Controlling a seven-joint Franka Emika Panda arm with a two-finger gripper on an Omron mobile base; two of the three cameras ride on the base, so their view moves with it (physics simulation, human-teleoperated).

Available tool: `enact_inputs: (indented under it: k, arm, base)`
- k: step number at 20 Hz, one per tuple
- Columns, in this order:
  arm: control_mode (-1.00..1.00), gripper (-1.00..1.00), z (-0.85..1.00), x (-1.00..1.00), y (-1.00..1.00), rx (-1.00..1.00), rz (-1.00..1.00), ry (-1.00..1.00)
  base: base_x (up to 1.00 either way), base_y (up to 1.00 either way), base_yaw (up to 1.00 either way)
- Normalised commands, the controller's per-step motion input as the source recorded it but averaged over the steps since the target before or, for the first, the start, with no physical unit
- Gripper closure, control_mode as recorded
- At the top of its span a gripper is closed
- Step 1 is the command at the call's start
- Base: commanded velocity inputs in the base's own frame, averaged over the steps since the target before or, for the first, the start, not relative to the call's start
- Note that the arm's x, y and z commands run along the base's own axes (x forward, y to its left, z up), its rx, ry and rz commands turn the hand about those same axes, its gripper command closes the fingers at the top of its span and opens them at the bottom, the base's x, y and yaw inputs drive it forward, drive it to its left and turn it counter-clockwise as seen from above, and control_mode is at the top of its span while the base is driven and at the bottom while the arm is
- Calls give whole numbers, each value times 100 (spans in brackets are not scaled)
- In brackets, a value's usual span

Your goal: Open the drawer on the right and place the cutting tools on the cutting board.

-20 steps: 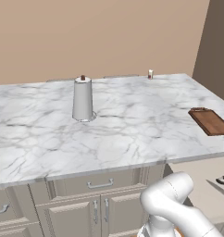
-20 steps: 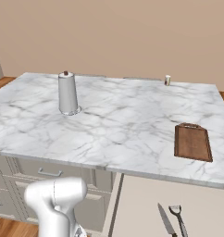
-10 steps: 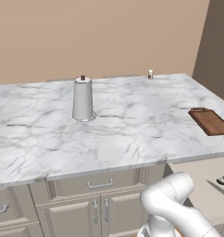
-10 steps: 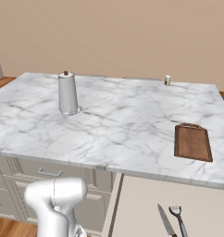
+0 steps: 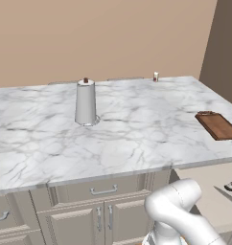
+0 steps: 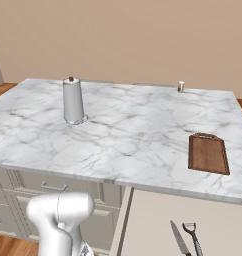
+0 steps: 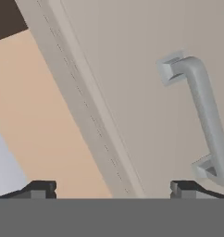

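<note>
Right base view, open drawer [image 6: 143, 220], knife [image 6: 179, 238], perhaps peeler [image 6: 193, 235]

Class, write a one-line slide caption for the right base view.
Drawer open with a knife and peeler inside; cutting board bare on the marble counter.

No text, label or number can be read anywhere, though the small far jar [image 5: 156, 76] looks too blurred to tell.

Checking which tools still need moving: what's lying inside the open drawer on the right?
Inside the drawer, a knife and a peeler lie side by side on the pale floor. The drawer's back part sits under the countertop, so anything there is hidden.
</note>
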Motion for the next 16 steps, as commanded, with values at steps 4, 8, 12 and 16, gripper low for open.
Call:
enact_inputs:
  k: [4,8,12,16]
  arm:
    - [-100,-100,49,-42,0,3,-11,-3]
    - [-100,-100,56,-42,0,1,-5,-6]
    - [-100,-100,53,-23,9,0,-4,-4]
    - [-100,-100,64,-28,19,0,-1,-3]
  base:
    - [0,0,0]
    - [0,0,0]
    - [0,0,0]
    - [0,0,0]
